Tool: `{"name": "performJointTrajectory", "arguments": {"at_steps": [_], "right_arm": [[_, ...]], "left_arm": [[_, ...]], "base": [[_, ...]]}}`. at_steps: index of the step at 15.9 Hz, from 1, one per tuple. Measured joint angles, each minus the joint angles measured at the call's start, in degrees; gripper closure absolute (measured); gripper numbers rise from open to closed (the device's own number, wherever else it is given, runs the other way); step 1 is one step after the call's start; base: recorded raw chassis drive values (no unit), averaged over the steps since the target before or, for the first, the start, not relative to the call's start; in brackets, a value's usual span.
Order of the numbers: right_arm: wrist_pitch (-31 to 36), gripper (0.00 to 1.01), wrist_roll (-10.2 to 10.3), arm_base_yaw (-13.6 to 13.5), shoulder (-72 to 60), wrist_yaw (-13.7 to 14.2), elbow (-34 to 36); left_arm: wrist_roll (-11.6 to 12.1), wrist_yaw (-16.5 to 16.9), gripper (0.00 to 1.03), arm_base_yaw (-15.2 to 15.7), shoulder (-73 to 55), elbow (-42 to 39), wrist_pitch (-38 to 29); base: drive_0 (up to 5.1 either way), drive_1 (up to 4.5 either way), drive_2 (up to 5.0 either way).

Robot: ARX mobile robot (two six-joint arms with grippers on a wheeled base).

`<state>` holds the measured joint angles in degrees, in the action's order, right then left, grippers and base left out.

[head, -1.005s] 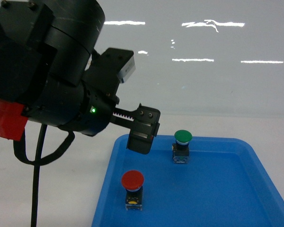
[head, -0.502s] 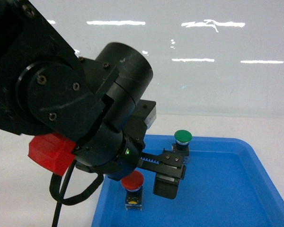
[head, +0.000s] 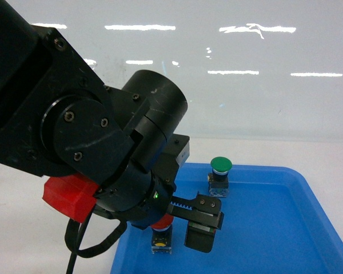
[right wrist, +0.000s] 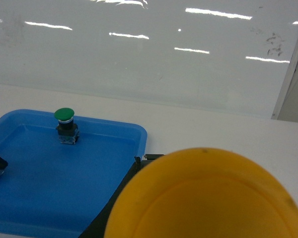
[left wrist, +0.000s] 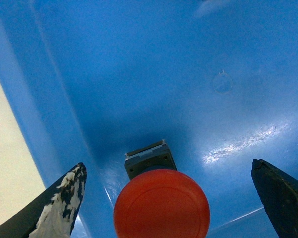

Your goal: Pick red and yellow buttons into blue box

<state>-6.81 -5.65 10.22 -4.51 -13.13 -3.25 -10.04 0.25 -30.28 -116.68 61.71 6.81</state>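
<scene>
A red button [left wrist: 161,203], small, rigid and probably light, stands upright in a shallow blue tray [head: 274,240]; its smooth domed cap looks slippery, so the blocky base suits gripping; the left gripper [left wrist: 169,198] straddles it, jaws spread.

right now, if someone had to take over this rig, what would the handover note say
Left gripper: open, jaws on either side of the red button, not closed on it.
Right gripper: the yellow button fills the right wrist view right at the camera, apparently held; the jaws are hidden, so I cannot confirm the grip.
Red button stands upright in the shallow blue tray, near its left wall. Green button is at the tray's back; leave it there.
Blue box: not in any view.
Done: nothing is in the box as far as can be seen.
Left: close on red, lift, find the box, drop both.
</scene>
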Motion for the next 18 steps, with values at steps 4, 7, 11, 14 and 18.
{"name": "performJointTrajectory", "arguments": {"at_steps": [4,7,11,14,18], "right_arm": [[0.0,0.74,0.0,0.0,0.0,0.0,0.0],[0.0,0.74,0.0,0.0,0.0,0.0,0.0],[0.0,0.74,0.0,0.0,0.0,0.0,0.0],[0.0,0.74,0.0,0.0,0.0,0.0,0.0],[0.0,0.74,0.0,0.0,0.0,0.0,0.0]], "left_arm": [[0.2,0.4,0.05,0.0,-1.3,1.0,-0.4],[0.4,0.4,0.05,-0.1,-1.7,1.3,-0.4],[3.0,1.9,0.05,1.4,-7.0,2.5,-3.1],[4.5,1.6,0.72,1.6,-7.7,1.5,-5.8],[5.7,0.0,0.75,2.1,-5.1,-1.7,-8.1]], "base": [[0.0,0.0,0.0],[0.0,0.0,0.0],[0.0,0.0,0.0],[0.0,0.0,0.0],[0.0,0.0,0.0]]}}
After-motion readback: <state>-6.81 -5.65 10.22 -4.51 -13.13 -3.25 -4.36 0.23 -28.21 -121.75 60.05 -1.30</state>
